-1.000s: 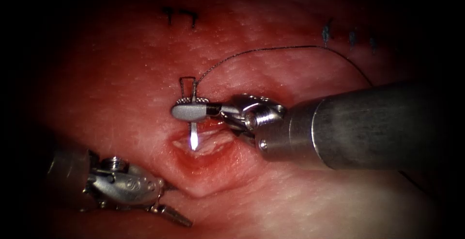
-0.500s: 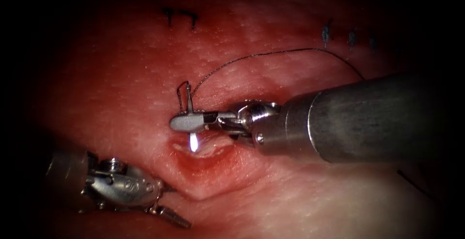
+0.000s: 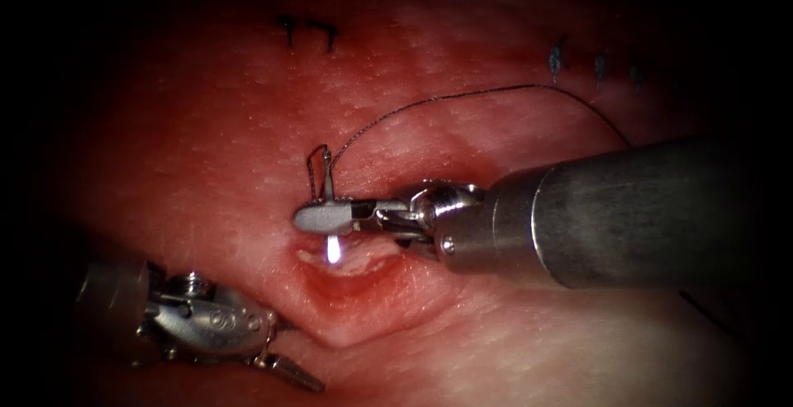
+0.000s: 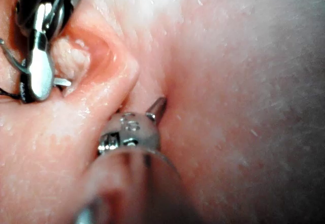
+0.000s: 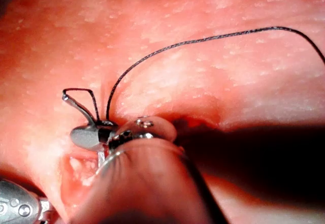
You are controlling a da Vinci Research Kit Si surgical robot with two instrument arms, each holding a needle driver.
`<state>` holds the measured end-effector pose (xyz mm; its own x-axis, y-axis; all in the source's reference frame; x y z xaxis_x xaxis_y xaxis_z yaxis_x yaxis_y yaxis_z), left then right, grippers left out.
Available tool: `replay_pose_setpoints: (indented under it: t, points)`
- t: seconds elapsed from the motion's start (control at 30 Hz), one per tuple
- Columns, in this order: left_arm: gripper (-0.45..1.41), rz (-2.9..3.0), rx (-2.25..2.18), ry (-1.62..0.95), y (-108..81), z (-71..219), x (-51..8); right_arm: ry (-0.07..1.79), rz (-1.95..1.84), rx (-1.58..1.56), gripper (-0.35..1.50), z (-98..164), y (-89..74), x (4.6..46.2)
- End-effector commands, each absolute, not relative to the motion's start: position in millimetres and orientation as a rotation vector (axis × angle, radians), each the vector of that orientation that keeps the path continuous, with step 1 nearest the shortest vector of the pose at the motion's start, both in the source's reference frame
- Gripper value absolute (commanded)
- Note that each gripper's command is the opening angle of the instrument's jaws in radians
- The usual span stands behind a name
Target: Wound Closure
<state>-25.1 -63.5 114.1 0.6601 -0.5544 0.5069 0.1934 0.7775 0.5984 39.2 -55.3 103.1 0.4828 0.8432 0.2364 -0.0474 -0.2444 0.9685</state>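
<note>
My right tool (image 3: 311, 219) comes in from the right, its jaws shut on the curved needle (image 3: 329, 177) near the middle of its curve. The needle stands almost upright; its bright tip (image 3: 333, 249) points down into the open cut (image 3: 355, 273). Its tail rises above the jaws, and the dark thread (image 3: 462, 93) arcs from there up and to the right. In the right wrist view the jaws (image 5: 84, 135) grip the needle (image 5: 78, 104) over the cut. My left tool (image 3: 296, 374) rests at the lower left of the cut, open and holding nothing; its tip (image 4: 157, 107) touches the tissue.
Dark marks sit on the tissue at the upper left (image 3: 307, 29) and upper right (image 3: 596, 64). The right tool's thick shaft (image 3: 628, 213) covers the tissue to the right of the cut. The thread (image 5: 203, 40) lies slack across the tissue.
My right tool has moved down with the needle, bringing the tip lower into the cut, so less of the tip shows below the jaws. The left tool has stayed put.
</note>
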Motion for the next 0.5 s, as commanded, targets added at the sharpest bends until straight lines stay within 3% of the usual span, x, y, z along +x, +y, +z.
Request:
replay_pose_setpoints:
  t: [0.03, 0.5]
  points:
    - [0.57, -0.447, 0.538, -0.736, -64.6, 114.6, -25.5, 0.692, 0.977, 1.612, -0.35, 103.4, -56.1, 39.7]
    - [0.57, -0.446, 0.538, -0.736, -64.6, 114.6, -25.4, 0.628, 1.027, 1.773, -0.35, 102.7, -57.8, 39.5]
